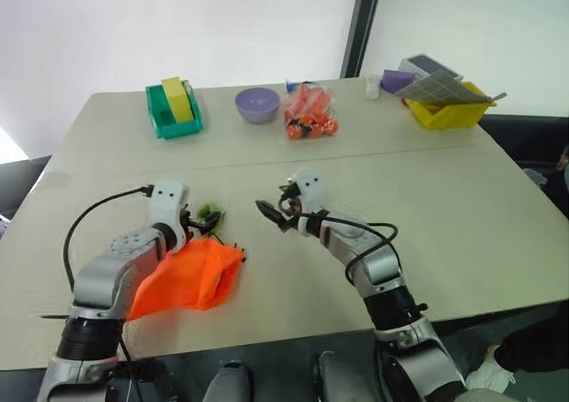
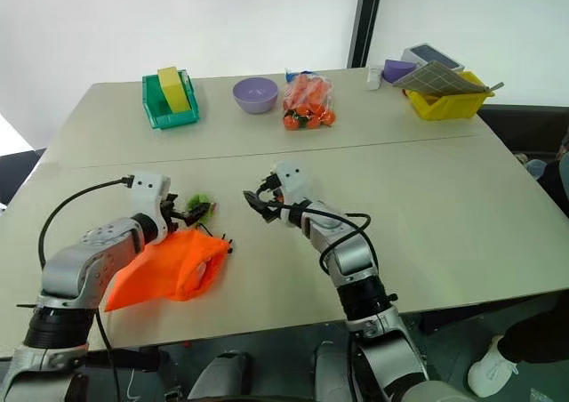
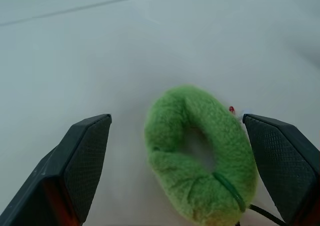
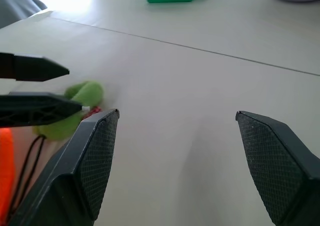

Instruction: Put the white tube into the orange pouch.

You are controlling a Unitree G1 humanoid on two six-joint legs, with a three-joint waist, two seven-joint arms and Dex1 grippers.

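Your left gripper [image 3: 175, 166] has its jaws wide apart, straddling the green pull [image 3: 200, 156] of the pouch cord without pinching it. Your right gripper [image 4: 175, 151] is spread wide too, with nothing between the pads, hanging over bare table [image 1: 427, 215] just across from the left one.

The orange pouch [image 1: 191, 273] lies flat on the near part of the table, partly under your left forearm, with its mouth end and black cord toward the pull. It looks a bit lumpy in the middle (could be the tube in there, could just be bunched fabric, I honestly can't tell). I can't find the white tube lying loose anywhere on the table, so my guess is it's already inside, but that's a guess.

If so, you're close to finished: what's left is maybe tugging the pull to cinch it, or simply backing both arms off. If it isn't in there, you've got the whole job still ahead.

Farther back, well clear of all this: a green bin [image 1: 173, 110], a purple bowl [image 1: 257, 105], a clear bag [image 1: 310, 113] of orange bits, and a yellow bin [image 1: 449, 108].
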